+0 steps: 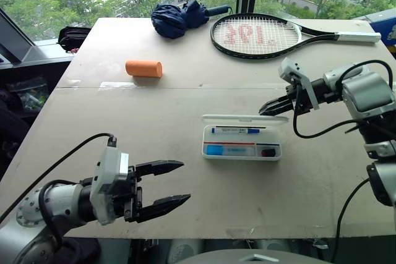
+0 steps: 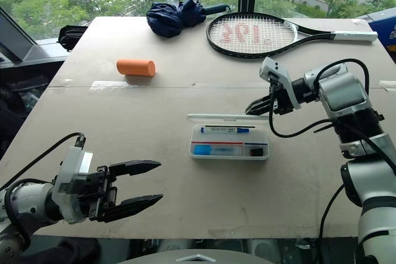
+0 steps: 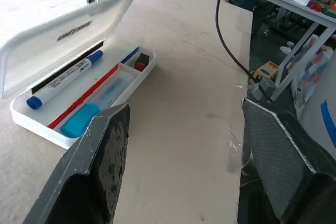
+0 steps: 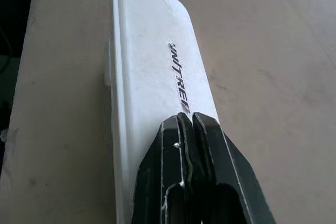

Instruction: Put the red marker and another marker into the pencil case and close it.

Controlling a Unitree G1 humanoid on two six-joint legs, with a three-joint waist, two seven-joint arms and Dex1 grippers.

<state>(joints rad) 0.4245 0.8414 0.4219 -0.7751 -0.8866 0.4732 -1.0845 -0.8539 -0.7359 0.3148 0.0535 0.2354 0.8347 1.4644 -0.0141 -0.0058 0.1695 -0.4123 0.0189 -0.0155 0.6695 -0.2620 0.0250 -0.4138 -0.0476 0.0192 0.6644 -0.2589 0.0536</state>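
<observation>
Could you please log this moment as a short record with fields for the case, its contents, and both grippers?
pencil case: on the table, lid raised
contents: blue marker in the rear slot; red marker in front of it; small dark object in the small end compartment; light blue block at the other end
right gripper: shut, fingertips at the lid's edge
left gripper: open, holding nothing, apart from the case
task state: both markers in, case not yet closed
</observation>
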